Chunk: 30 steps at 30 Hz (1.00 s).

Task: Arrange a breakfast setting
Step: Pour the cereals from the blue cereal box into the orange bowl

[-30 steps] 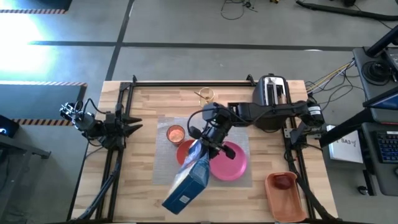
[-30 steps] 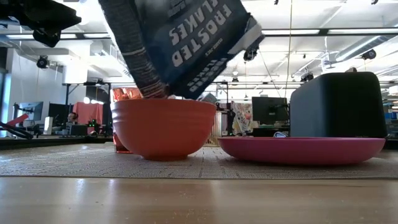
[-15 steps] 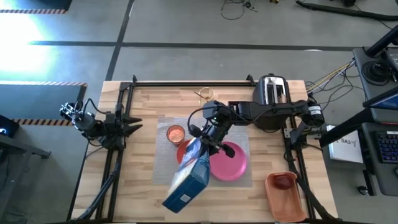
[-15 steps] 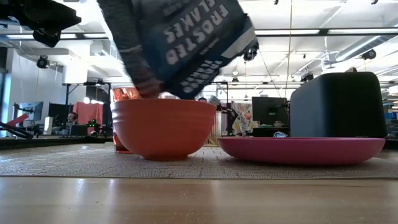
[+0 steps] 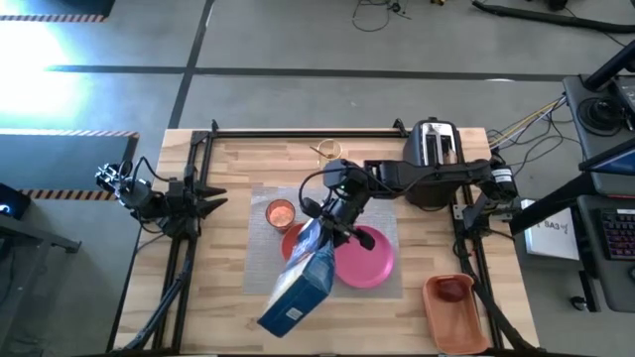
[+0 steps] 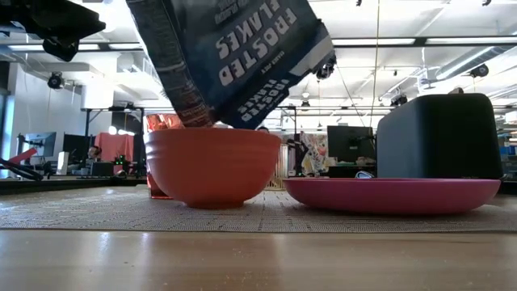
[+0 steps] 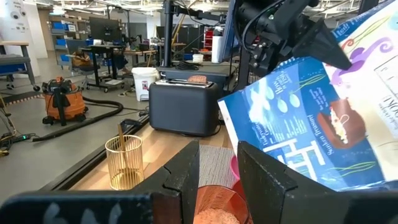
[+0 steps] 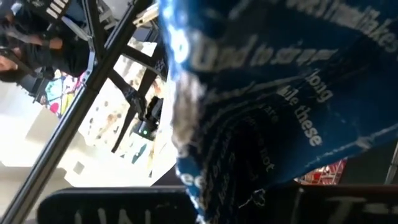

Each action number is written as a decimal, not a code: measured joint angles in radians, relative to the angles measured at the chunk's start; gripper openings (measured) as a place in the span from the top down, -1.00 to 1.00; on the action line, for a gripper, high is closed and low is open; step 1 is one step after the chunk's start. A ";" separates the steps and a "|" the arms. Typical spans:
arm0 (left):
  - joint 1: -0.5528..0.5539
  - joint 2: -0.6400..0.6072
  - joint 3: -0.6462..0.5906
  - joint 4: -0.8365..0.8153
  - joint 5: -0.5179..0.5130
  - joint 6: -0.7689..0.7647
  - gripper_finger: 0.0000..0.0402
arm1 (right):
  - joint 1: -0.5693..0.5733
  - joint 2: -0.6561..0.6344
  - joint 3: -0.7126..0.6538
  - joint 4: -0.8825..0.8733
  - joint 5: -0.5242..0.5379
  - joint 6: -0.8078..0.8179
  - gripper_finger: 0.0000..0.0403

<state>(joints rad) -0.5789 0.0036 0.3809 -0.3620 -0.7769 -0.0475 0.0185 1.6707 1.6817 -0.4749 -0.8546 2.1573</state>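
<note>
My right gripper (image 5: 331, 225) is shut on a blue cereal box (image 5: 298, 283) that is tipped over the orange bowl (image 5: 291, 243) on the grey placemat (image 5: 389, 220). In the low view the box (image 6: 234, 56) points its lower end down into the bowl (image 6: 212, 166). The pink plate (image 5: 367, 258) lies beside the bowl on the mat, and the small orange cup (image 5: 281, 212) stands at the mat's left. My left gripper (image 5: 214, 201) is open and empty at the table's left. The red apple (image 5: 453, 290) lies in the orange tray. My right gripper holds the cereal box near its lower end (image 5: 317, 238), the end over the bowl, coming slantwise from the table's far right. The box is lifted clear and tilted steeply, with its other end (image 5: 286, 319) raised toward the near edge. The gripper itself hides the fingers' place on the box.
The black-and-silver toaster (image 5: 434, 147) stands at the far right with a toast slice (image 7: 198, 79) in a slot. A gold wire holder (image 5: 329, 151) stands at the far middle. The orange tray (image 5: 458, 315) sits at the near right corner.
My right gripper has rocked the cereal box over the bowl. The box has swung a little toward the table's left and now stands steeper, while its lower end has stayed at the bowl's rim.
</note>
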 joint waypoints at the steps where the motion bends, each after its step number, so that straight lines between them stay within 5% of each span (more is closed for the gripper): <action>1: 0.000 0.000 0.000 0.000 0.000 0.000 0.54 | 0.000 0.000 0.000 -0.001 0.002 -0.002 0.92; 21: 0.000 0.000 0.000 -0.003 0.000 0.000 0.54 | 0.001 -0.001 0.000 -0.003 -0.012 -0.142 0.92; 30: 0.000 0.000 0.000 -0.002 0.000 0.000 0.54 | 0.009 -0.036 0.000 -0.153 -0.009 -0.298 0.92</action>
<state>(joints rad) -0.5785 0.0037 0.3811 -0.3645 -0.7765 -0.0478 0.0279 1.6347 1.6817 -0.6275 -0.8640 1.8592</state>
